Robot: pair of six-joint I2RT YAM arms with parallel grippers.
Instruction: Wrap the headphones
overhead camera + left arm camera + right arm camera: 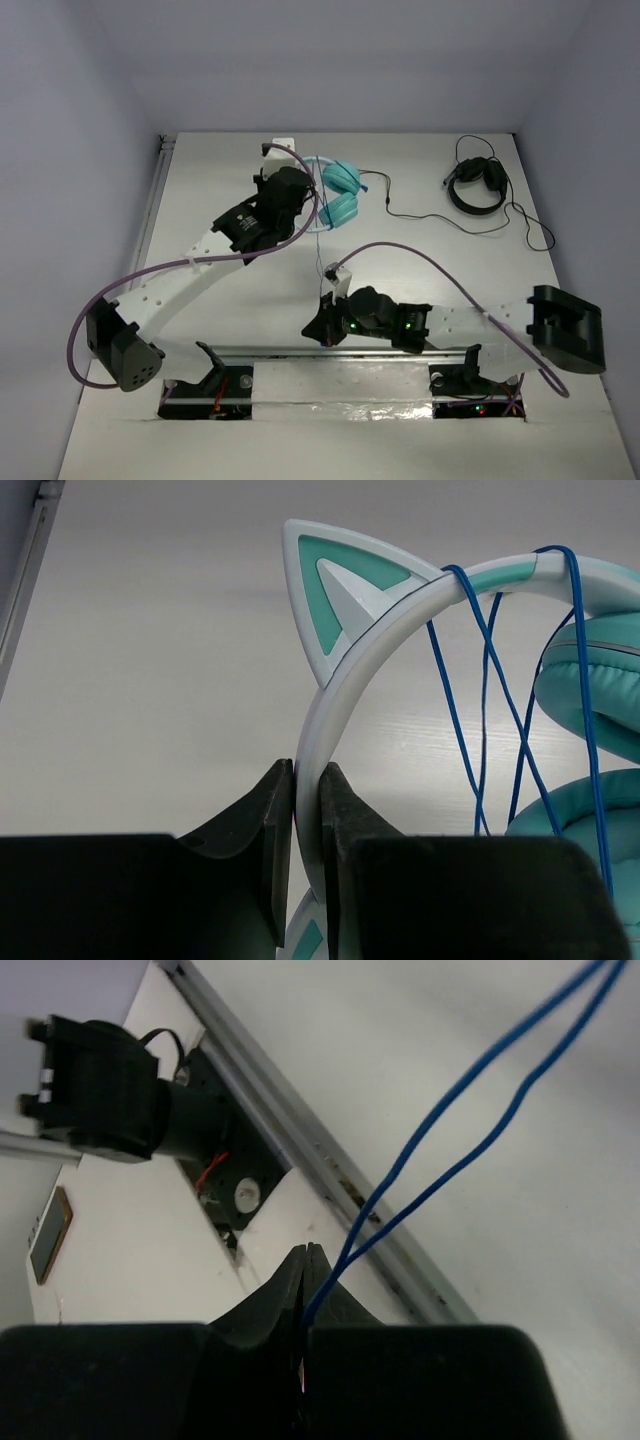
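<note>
Down at the near edge, the right gripper point(308, 1260) is pinched shut on a doubled run of blue cable point(450, 1110), with slack left to wind. Farther back, mid-table, the left gripper point(307, 780) clamps the headband point(400, 610), and several turns already cross it. The headphones point(338, 195) lie band-left, cups-right, long axis crosswise.

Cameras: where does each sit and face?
Top external: above and behind the bases, looking down on the table; left arm, right arm show.
Left wrist: on that wrist, faces the headphones; left end effector shut on their headband.
Right wrist: on that wrist, faces the near rail; right end effector pinches the cable.
Shared: both wrist views show the blue cable.
</note>
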